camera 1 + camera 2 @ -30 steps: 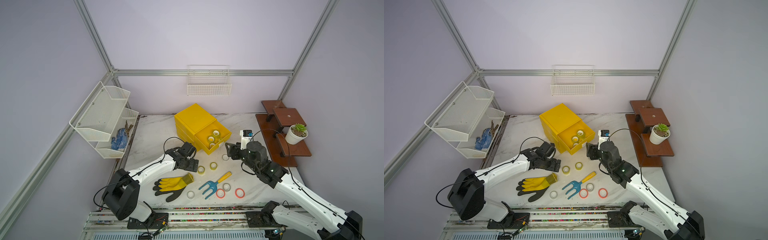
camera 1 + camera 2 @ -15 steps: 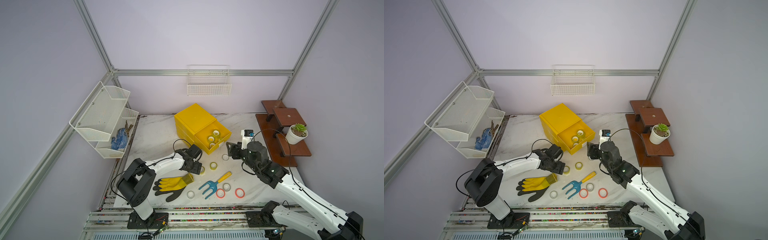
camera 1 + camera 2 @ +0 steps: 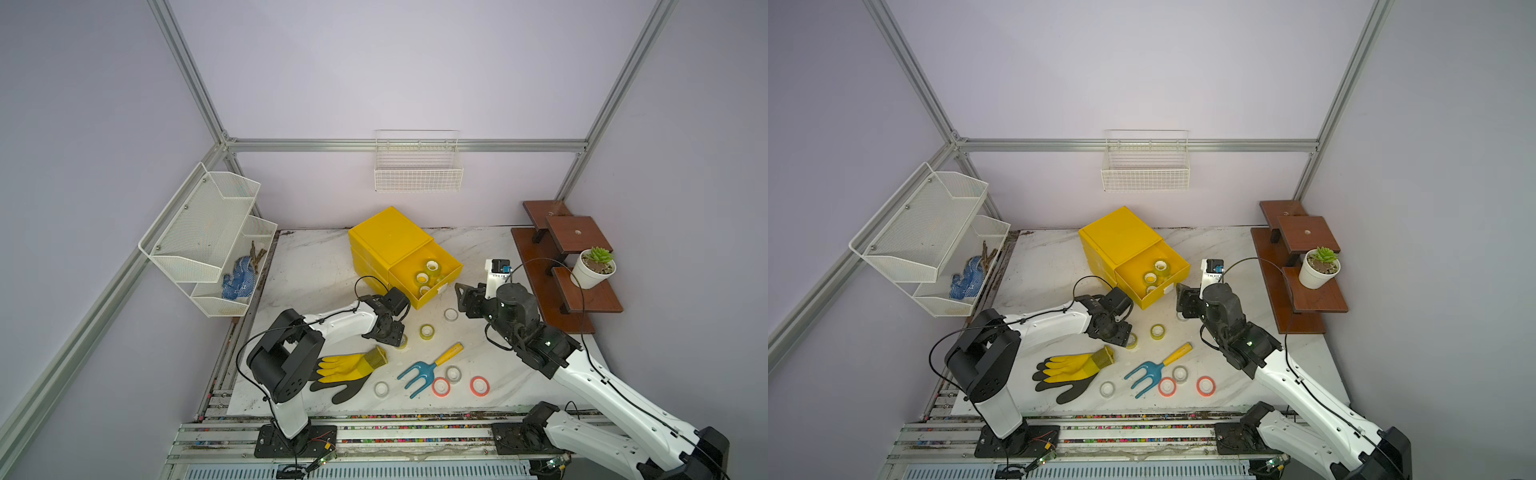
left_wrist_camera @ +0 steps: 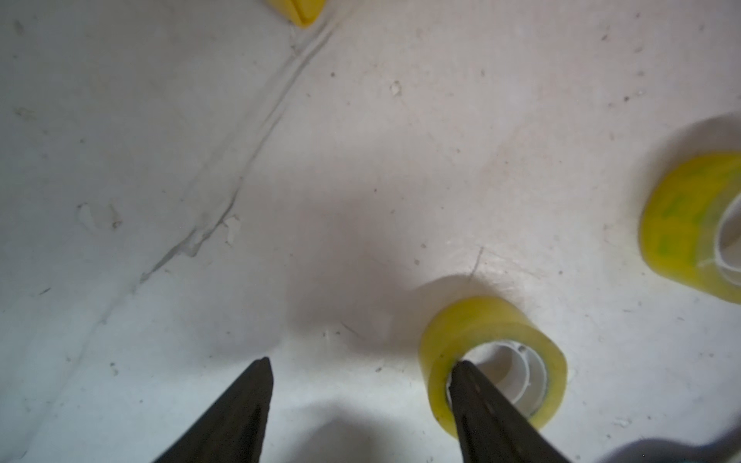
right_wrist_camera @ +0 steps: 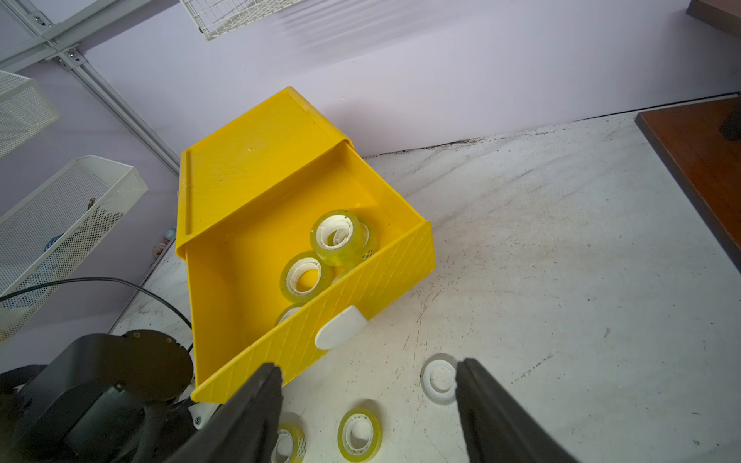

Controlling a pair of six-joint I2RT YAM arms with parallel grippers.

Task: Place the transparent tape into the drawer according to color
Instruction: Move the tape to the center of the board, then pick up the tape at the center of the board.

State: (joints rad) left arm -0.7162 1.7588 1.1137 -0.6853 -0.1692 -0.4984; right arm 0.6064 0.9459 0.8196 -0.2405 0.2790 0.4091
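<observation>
Tape rolls are spread over the middle of the frame in both top views. We see at least four yellow-green rolls (image 3: 422, 277) lying in the open drawer (image 3: 405, 270) of the yellow cabinet (image 3: 388, 235), just above the centre. Below the drawer, on the white table (image 3: 311, 270), two more yellow-green ones lie flat. The near roll (image 3: 402, 341) is at the left gripper (image 4: 361, 362), and the free roll (image 3: 427, 331) lies just to its right, apart from it.

In the left wrist view, we see the left gripper's jaws standing apart. One finger (image 4: 481, 401) points its tip into the white core of the near roll, and the other stands over bare table. Only the roll's wall lies between them, and nothing is pinched.

The right gripper (image 5: 367, 366) hangs right of centre, just beside the drawer's front with its white tab handle (image 5: 341, 332). Its jaws are apart with only table between them. A clear roll (image 5: 439, 379) lies flat on the table, well below the fingers; they do not touch.

Along the lower middle of the frame we find two clear rolls (image 3: 381, 388) and two red rolls (image 3: 440, 386), all flat on the table. They lie around a blue garden fork (image 3: 419, 372) with a yellow handle. A yellow and black glove (image 3: 345, 368) lies left of the fork.
</observation>
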